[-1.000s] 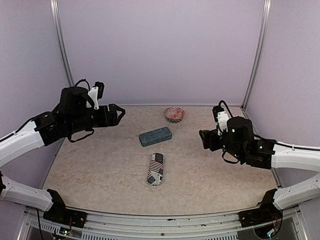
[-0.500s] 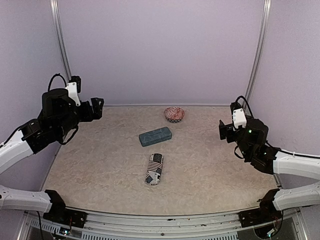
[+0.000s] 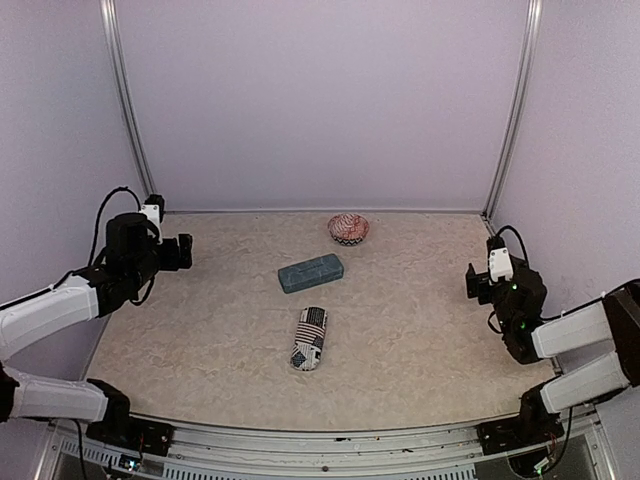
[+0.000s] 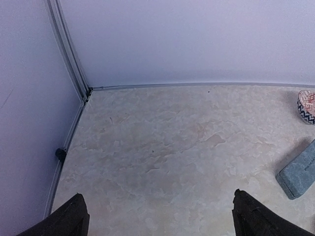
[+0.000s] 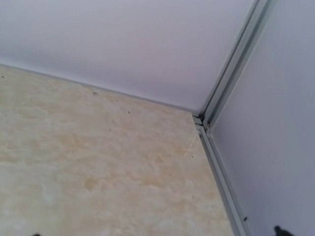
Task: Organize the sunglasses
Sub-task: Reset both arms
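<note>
Left pincer (image 3: pixel 183 252) spread, empty; right pincer (image 3: pixel 479 284) spread, empty. No sunglasses visible, likely inside blue case (image 3: pixel 311 272) or patterned pouch (image 3: pixel 310 338), both well apart, between the 2 pincers. Park without brushing counter (image 3: pixel 200 340).

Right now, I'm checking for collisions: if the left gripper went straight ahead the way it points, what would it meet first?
Nothing loose: ahead of the left gripper lies only bare table, then probably the back wall. The blue case sits off to its right, outside that line.
</note>
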`<state>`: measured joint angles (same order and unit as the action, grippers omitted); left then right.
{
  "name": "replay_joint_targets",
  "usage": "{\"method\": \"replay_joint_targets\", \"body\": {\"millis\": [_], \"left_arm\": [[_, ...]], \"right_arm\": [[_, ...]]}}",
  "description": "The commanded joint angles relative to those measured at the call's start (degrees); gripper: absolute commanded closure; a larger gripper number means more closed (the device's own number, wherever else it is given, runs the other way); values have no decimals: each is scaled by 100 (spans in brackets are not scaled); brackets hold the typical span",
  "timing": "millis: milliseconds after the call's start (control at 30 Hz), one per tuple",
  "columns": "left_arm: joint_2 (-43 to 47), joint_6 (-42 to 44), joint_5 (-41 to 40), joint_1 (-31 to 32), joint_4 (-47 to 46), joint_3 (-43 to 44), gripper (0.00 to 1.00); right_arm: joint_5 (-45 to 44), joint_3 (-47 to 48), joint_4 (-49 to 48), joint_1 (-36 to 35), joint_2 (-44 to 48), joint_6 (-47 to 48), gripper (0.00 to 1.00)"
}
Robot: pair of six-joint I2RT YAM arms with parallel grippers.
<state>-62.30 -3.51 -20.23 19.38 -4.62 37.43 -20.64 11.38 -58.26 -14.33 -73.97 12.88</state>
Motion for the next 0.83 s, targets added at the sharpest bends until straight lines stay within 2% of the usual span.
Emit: {"method": "replay_joint_targets", "body": {"millis": [0,100,133,200,267,333,567,800], "left_arm": [[-426,112,516,-461,-759,-141,1],[-802,-73,996,-989,-1104,-214,1],[-928,-137,1173,-1121,-1257,-249,1],[-1254,-172,1559,-1385,-1587,-336,1],[-1605,-248,1928,-1674,-1887,-391,1],[-1913,-317,1983,-1904,-2145,-399,1],[-2607,46,1894,-1963,-3415,-532,1],[-3027,333,2434,-1982,-4101,-555,1]], "right_arm": [[836,-323,-1917,476,-722,-280,0],[1024,-380,-2892,633,-1396,-395,0],[880,-401,-2908,646,-1435,-481,0],[1267,-373,-2662,844,-1382,-659,0],[1311,-286,-2947,929,-1765,-676,0],[1104,-83,-2261,980,-1636,-914,0],[945,-7,-2224,1011,-1681,-987,0],[977,32,-2202,1020,-1702,-982,0]]}}
